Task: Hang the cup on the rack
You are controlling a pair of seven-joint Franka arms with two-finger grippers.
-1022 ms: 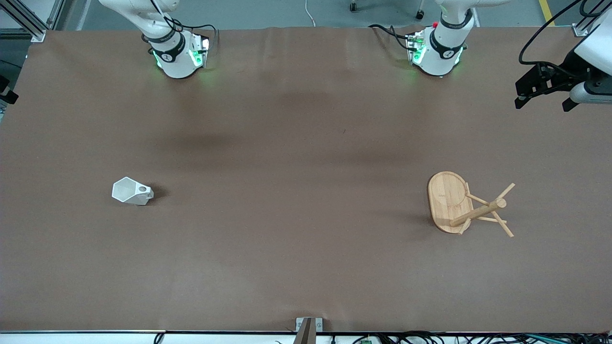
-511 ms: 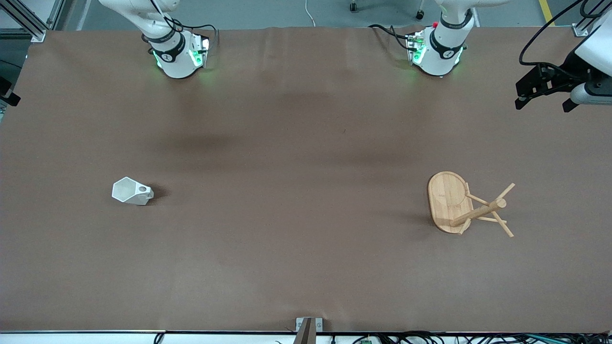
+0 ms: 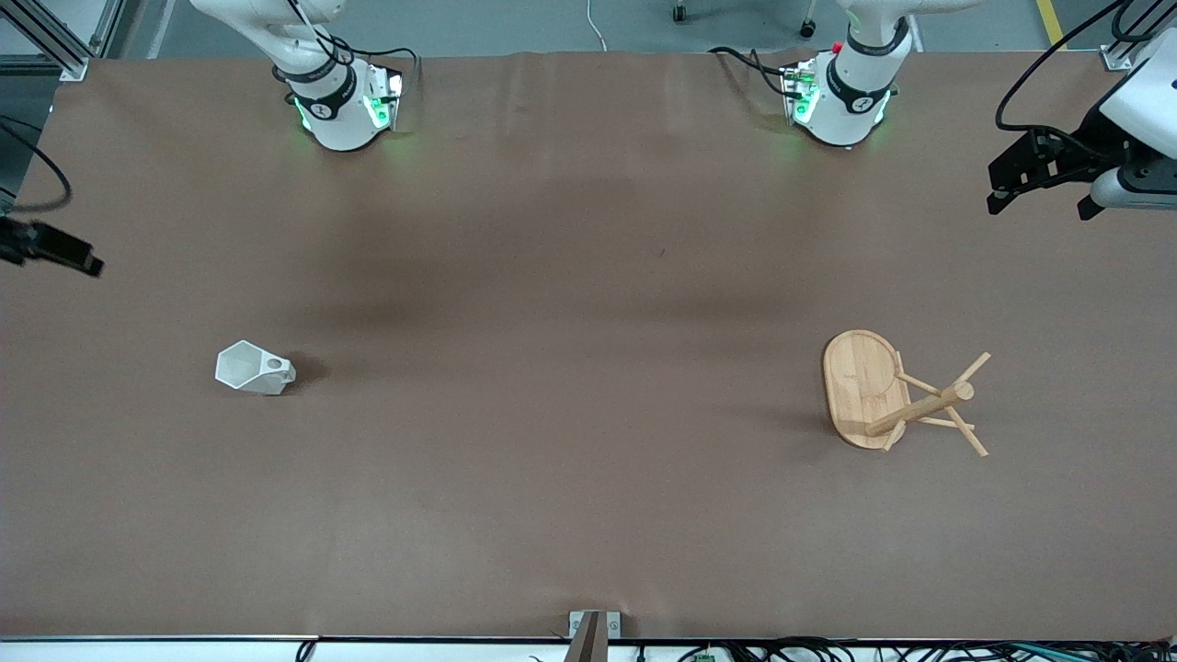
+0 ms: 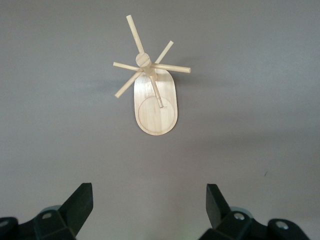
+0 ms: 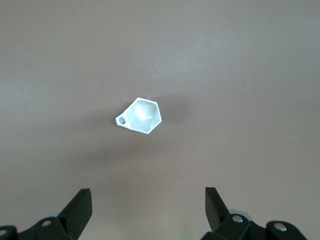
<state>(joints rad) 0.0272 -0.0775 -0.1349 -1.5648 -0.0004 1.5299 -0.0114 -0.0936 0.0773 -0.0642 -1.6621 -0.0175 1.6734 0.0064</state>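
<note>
Grippers both spread wide, nothing between the fingers, nothing touched. Left gripper (image 4: pixel 149 207) hangs in the air at the left arm's end of the table, its black fingers (image 3: pixel 1010 175) just visible in the front view at the table edge; its wrist view shows both fingertips far apart with the rack (image 4: pixel 155 95) well below and clear of them. Right gripper (image 5: pixel 148 207) hangs over the right arm's end of the table; front view shows only a dark piece of it (image 3: pixel 55 248) at the frame edge, probably a finger, hard to say. Its wrist view shows fingers wide apart with the cup (image 5: pixel 141 115) below, not touching. Cup (image 3: pixel 254 369) sits on the table (image 3: pixel 570 276) toward the right arm's end, mouth up, handle with round hole pointing toward the rack's end. Rack (image 3: pixel 897 395) stands upright on its oval base toward the left arm's end, pegs bare, well apart from the cup. Bare brown table between cup and rack. A small metal bracket (image 3: pixel 593 627) sits at the table edge nearest the camera.
</note>
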